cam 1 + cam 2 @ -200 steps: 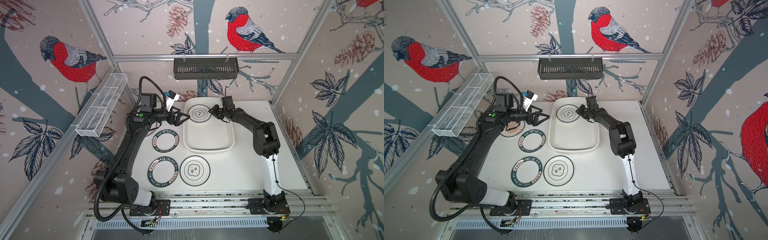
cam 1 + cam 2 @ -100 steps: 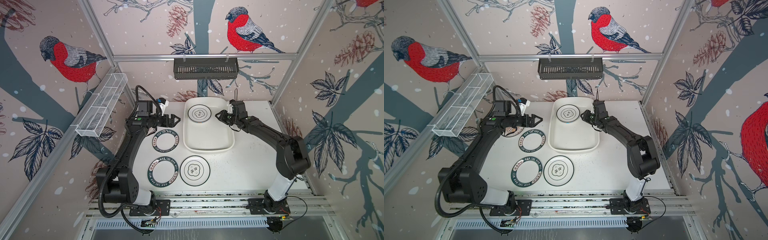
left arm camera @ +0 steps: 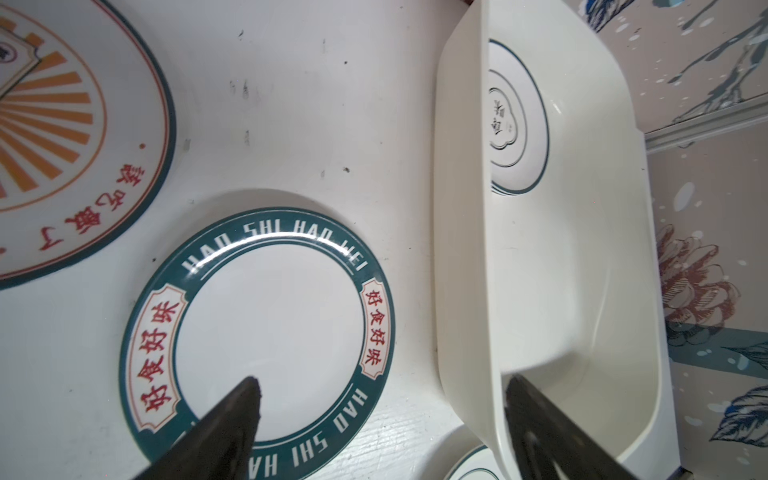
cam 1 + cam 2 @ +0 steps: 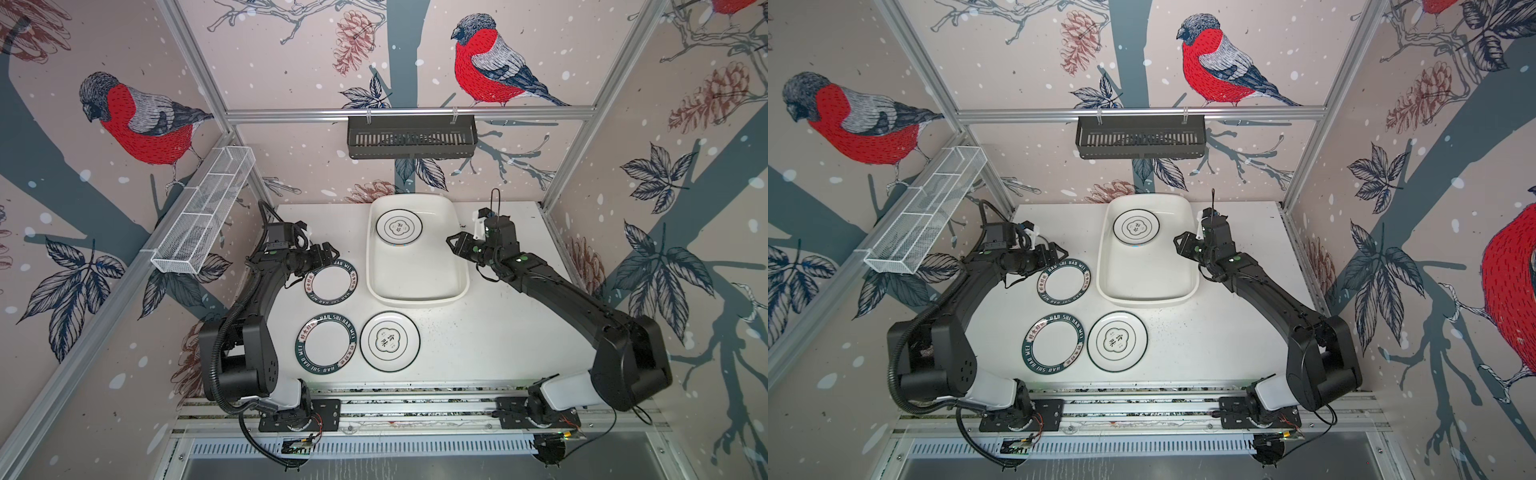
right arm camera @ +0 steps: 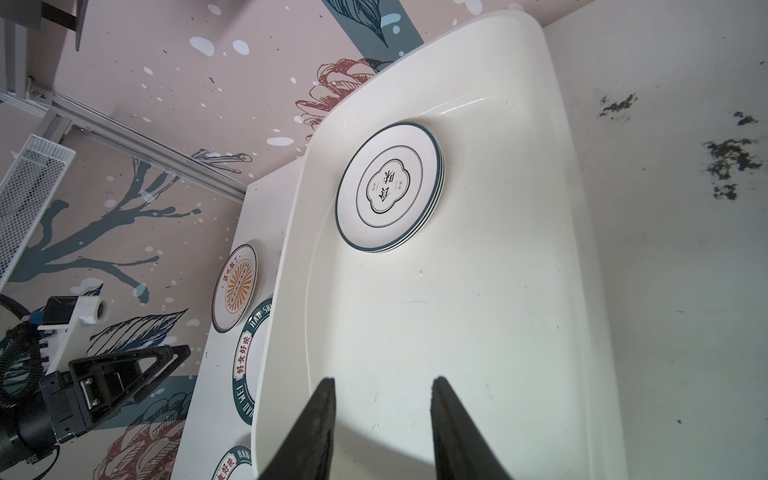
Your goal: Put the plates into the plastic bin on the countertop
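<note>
Already inside the plastic bin [image 4: 415, 286], a small plate stack [image 4: 399, 226]

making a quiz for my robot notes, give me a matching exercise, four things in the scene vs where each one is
Things:
1 plastic bin
2 nearer lettered plate
3 black shelf
4 wire basket

Places:
a hangs from the back rail
b lies on the countertop beside the loose emblem plate
c holds a plate stack at its far end
d mounted on the left wall

Pairs: 1-c, 2-b, 3-a, 4-d
</note>
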Available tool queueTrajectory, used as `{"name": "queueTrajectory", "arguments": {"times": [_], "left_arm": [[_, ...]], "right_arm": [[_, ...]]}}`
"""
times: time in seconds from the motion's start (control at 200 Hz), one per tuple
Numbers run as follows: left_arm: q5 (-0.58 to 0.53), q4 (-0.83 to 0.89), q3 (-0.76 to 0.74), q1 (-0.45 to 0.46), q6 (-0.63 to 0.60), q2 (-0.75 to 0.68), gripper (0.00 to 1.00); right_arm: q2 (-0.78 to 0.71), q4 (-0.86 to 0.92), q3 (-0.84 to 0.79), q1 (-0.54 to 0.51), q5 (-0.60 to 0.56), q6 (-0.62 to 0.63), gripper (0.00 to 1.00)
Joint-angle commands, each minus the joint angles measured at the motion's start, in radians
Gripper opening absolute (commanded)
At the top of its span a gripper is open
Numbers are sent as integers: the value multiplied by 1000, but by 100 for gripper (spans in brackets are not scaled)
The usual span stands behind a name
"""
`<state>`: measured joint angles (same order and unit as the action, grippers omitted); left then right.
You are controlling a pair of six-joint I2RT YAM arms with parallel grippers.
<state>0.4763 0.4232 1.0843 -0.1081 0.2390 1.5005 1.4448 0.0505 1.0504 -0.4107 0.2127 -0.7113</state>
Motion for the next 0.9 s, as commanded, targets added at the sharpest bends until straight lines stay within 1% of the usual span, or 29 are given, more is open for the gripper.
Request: {"name": "queueTrajectory", "arguments": {"times": [0.0, 0.065, 0.115, 0.18, 0.315, 0.565, 0.665, 0.821, 0.891], "left_arm": [[-143, -65, -9, -4, -22, 21, 91], [-203, -69, -4, -3, -69, 41, 90], [-255, -77, -9, -4, -77, 47, 90], [-271, -99, -21, -6, -100, 49, 90], [-337, -142, -33, -5, -101, 67, 91], [-302, -164, 79, -5, -148, 211, 91], [-338, -166, 139, -5, -137, 279, 91], [-334, -156, 226, -4, -152, 383, 91], [-319, -164, 240, -4, -159, 410, 91]], "right_arm": [[-6, -26, -16, -1, -1, -8, 40], [-2, -28, -20, -2, 1, -10, 40], [-1, -26, -22, -2, 1, -10, 40], [0, -29, -26, -3, -1, -10, 40], [8, -30, -29, -4, 0, -11, 40], [21, -44, -35, -4, 4, -19, 39], [13, -49, -45, -4, -1, -20, 39], [1, -43, -55, -3, -11, -19, 39], [1, -38, -53, -1, -13, -17, 39]]}}
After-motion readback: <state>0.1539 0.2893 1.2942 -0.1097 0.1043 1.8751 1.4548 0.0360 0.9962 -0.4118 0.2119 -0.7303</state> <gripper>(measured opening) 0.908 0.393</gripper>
